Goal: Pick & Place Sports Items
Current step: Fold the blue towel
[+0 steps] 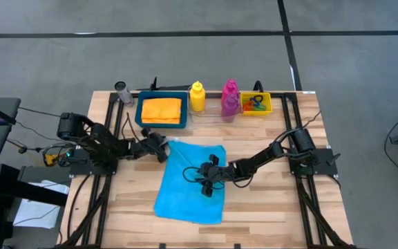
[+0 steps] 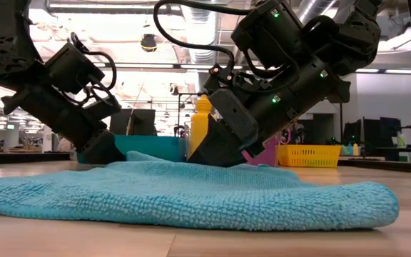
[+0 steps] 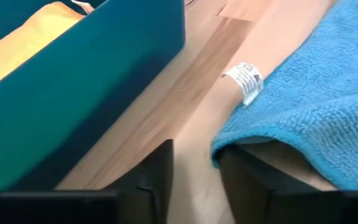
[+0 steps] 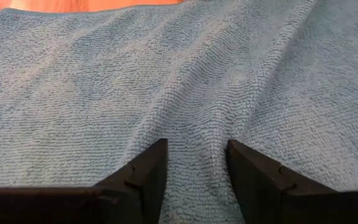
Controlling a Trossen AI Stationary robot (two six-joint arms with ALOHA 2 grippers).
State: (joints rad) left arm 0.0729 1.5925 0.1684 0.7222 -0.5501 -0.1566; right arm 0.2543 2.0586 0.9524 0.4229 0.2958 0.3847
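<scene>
Left gripper open at cyan cloth corner; right gripper open mid-cloth; pinch fabric fully before lifting

Overhead camera straight down, table-level camera sideways, two close wrist cameras, all sharing the cyan cloth.

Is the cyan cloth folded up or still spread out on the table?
Spread out. The cyan cloth lies as one broad flat sheet on the wooden table, with only slight wrinkles showing in the right wrist view.
</scene>
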